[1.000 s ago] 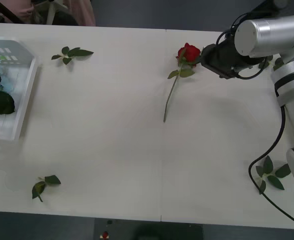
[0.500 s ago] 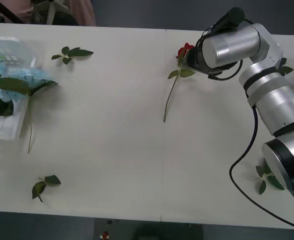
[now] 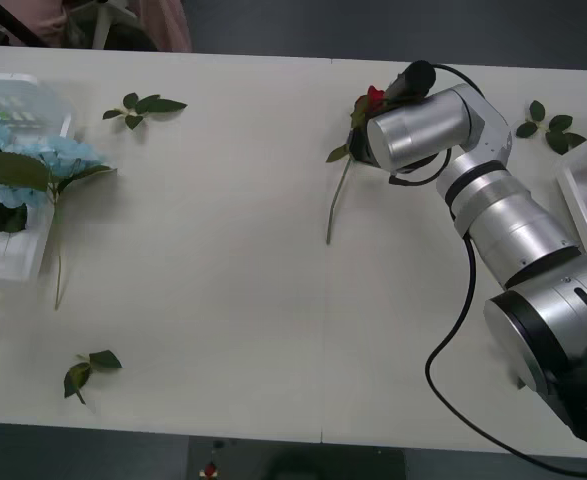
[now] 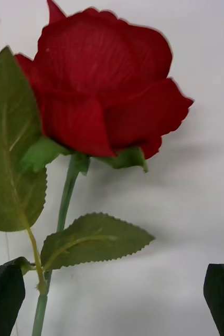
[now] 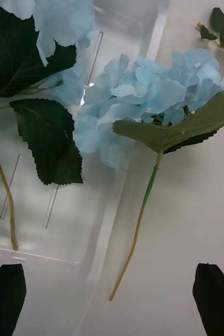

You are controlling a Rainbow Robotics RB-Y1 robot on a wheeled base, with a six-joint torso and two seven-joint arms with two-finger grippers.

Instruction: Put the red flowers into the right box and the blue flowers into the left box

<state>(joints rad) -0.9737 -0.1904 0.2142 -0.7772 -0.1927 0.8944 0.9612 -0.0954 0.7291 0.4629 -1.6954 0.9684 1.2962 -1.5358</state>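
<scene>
The white table (image 3: 223, 300) carries the left box (image 3: 33, 255) at 9 o'clock, blue hydrangeas (image 3: 58, 155) draped over its rim, 1 stem trailing onto the table. The right box (image 3: 578, 185) sits at 3 o'clock. The right gripper (image 4: 114, 299), fingers spread, hangs over the red rose (image 3: 373, 97) at 1 o'clock. The left gripper (image 5: 109, 299), fingers spread, hovers above the hydrangea stem (image 5: 138, 231).

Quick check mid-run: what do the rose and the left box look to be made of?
Red rose: probably fabric petals, matte and creased, on a smooth plastic-looking green stem with stiff serrated leaves. Left box: glossy translucent white plastic, judging by the glare and moulded slots.
</scene>
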